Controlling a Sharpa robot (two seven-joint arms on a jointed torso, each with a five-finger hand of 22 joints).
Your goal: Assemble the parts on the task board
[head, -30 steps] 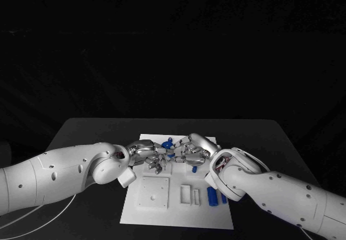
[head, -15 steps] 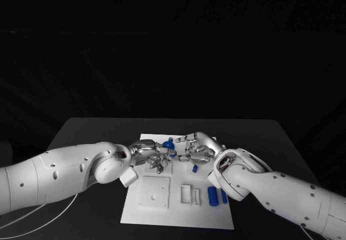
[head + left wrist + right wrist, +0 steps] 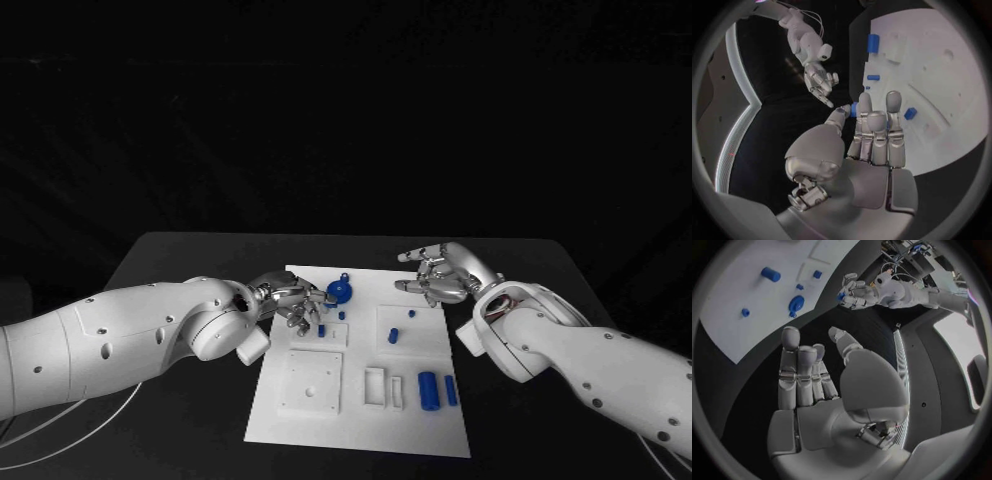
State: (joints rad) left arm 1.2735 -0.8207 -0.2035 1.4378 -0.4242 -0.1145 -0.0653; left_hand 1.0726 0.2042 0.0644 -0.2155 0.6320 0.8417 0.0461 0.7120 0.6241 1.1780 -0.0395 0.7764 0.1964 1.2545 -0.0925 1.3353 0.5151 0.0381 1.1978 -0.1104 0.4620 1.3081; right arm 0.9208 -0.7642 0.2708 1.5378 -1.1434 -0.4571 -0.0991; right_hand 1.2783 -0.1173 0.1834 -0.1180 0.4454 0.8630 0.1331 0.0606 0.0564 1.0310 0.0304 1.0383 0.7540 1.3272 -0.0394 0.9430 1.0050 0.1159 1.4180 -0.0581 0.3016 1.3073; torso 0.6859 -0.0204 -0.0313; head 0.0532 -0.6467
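The right robot hand (image 3: 440, 272) has pulled away from the middle of the task board (image 3: 361, 420) to its far right corner, over the dark tabletop (image 3: 188, 260). Its fingers are spread and it carries nothing. The left robot hand (image 3: 293, 302) stays at the board's far left edge, fingers loosely curled beside a round blue knob-like part (image 3: 340, 290); whether it touches the part cannot be told. The part still lies on the board's far end. Other blue parts, including a cylinder (image 3: 427, 389) at the near right, lie loose, so assembly likely continues.
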